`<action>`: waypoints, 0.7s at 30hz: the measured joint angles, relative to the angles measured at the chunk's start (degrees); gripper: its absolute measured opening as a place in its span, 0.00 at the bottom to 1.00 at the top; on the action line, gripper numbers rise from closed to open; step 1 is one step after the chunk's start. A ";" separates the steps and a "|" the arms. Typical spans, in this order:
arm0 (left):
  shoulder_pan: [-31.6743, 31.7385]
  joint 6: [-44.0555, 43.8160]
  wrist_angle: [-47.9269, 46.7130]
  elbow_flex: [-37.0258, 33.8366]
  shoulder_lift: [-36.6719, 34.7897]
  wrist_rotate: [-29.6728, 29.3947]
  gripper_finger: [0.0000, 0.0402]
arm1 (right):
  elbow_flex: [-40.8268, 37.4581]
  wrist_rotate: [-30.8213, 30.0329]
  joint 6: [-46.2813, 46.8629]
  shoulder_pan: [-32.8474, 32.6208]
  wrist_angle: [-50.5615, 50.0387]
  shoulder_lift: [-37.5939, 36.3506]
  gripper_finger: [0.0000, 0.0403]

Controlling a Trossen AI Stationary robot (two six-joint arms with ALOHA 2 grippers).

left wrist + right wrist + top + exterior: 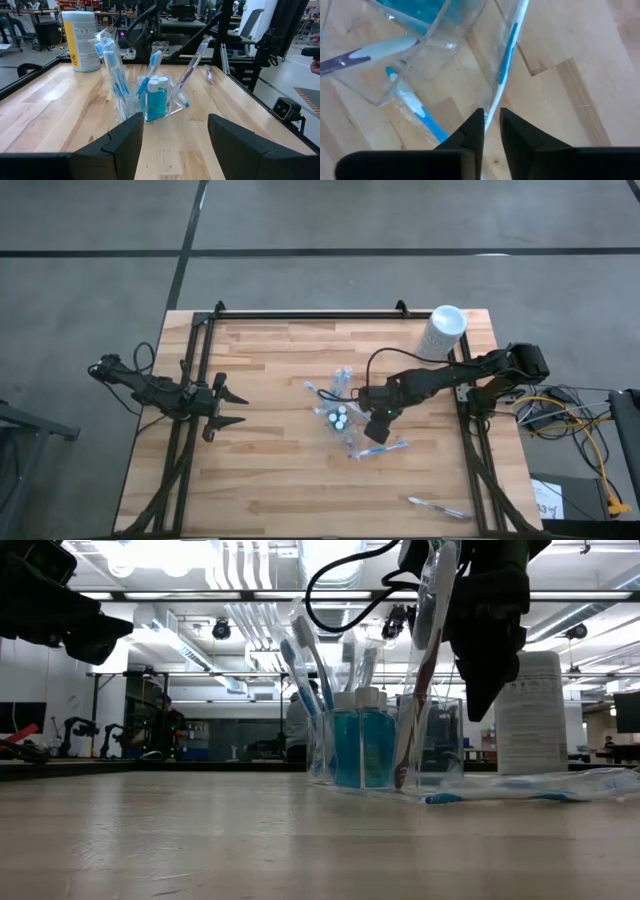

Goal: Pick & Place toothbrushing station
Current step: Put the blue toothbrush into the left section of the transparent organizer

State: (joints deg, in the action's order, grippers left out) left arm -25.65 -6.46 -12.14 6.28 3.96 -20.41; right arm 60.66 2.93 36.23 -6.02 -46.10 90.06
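Observation:
The toothbrushing station [338, 417] stands mid-table: a clear plastic holder [150, 100] with blue white-capped tubes [360, 745] and several upright blue-and-white toothbrushes [115, 70]. A wrapped toothbrush [420, 680] leans out of the holder's side toward the table's right edge. My right gripper [491, 122] points down over it, slightly open, one finger on either side of the handle. Another wrapped toothbrush [385, 448] lies flat on the table just near of the holder. My left gripper [228, 408] waits open at the table's left, aimed at the station. My right gripper has the leaning toothbrush's upper handle [490, 112] between its two fingers, which come from above and lie across it. The handle lies against one finger, and a thin gap shows beside the other. The toothbrush stands tilted, its lower end [520, 15] in the clear holder.
A tall white cylinder [442, 330] stands at the far right corner. One more wrapped toothbrush [440, 506] lies near the table's near right corner. Black frame rails [300, 315] run along the far, left and right edges. Bare wood lies between my left gripper and the station.

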 joint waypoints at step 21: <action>0.00 -0.01 -0.46 0.00 -0.02 -0.02 0.57 | 1.82 -26.77 10.99 -6.48 -3.92 -14.06 0.30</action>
State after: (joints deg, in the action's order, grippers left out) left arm -25.66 -6.47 -12.60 6.28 3.95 -20.43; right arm 62.48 -23.84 47.22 -12.50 -50.01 76.00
